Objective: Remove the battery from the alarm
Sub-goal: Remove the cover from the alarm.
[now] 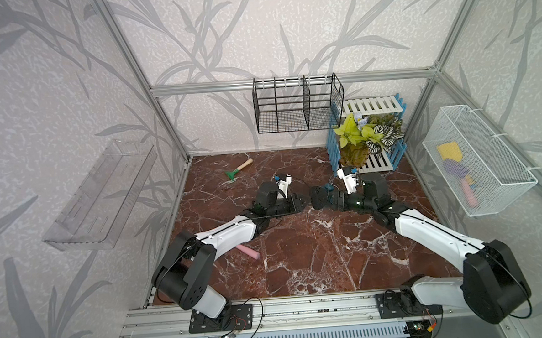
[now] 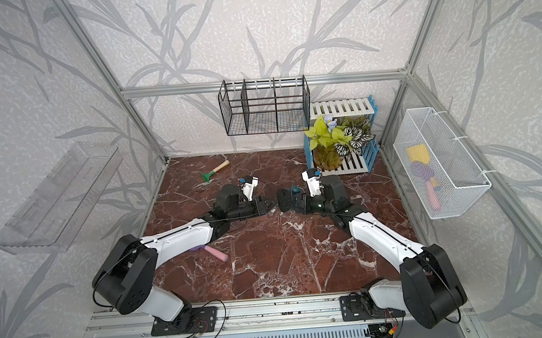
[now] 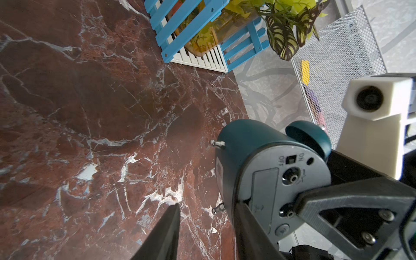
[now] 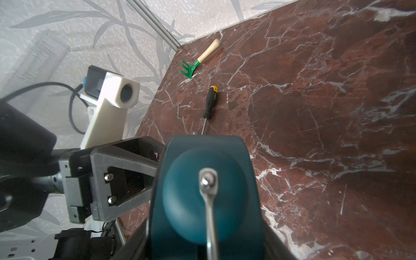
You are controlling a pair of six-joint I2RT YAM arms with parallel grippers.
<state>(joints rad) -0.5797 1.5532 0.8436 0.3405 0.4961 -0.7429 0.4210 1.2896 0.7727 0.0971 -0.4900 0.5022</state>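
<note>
**Alarm [image 3: 254,157] clamped in right end effector [image 1: 327,200], back toward left end effector [image 3: 208,209]**

Screwdriver [image 4: 210,102] and green rake [image 4: 198,62] lie on the desk [image 1: 302,255] beyond the alarm. A purple tool with a pink handle sits partly under the left arm. The wall mesh basket [image 1: 500,193] holds yellow, purple and pink items. Left jaws are partly apart, one finger [image 3: 249,225] against the back plate. Battery not visible; cover looks closed.

Both top views look down from high at the near edge. Both wrist views sit close, sharing the alarm [image 3: 243,139] from opposite sides.
</note>
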